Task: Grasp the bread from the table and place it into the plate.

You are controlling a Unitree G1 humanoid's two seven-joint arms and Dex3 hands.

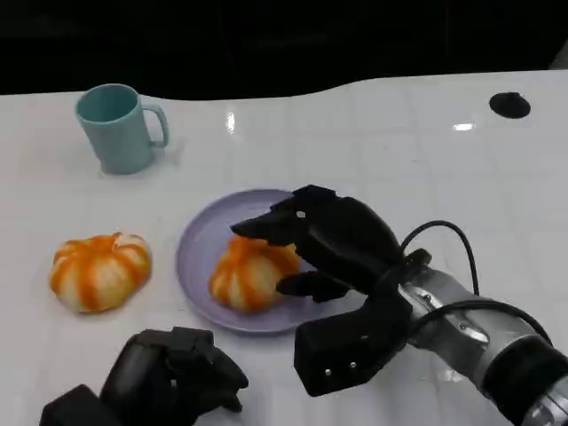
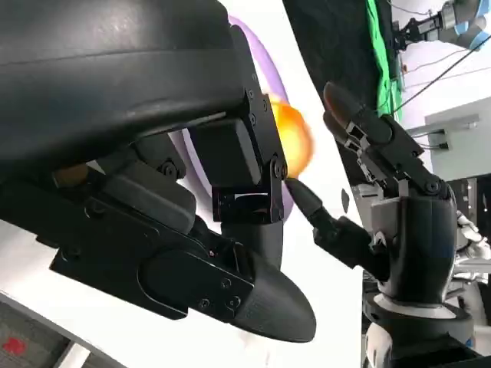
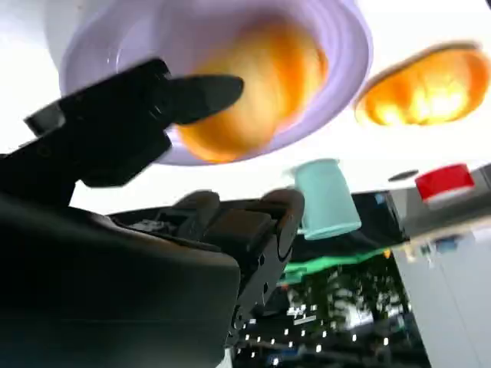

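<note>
Right hand [image 1: 324, 244] cupped around bread [image 1: 251, 271], fingers touching it, on plate [image 1: 200, 253]; left hand [image 1: 173, 373] curled below plate's near rim.

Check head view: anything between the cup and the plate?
Nothing. In the head view, bare white table separates the cup from the plate; the second bread lies off to the side.

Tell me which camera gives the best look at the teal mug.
The head view: the teal mug stands whole and sharp on the white table, handle visible, behind the plate. The right wrist view catches it small and blurred past the right hand. I can't make it out in the left wrist view.
</note>
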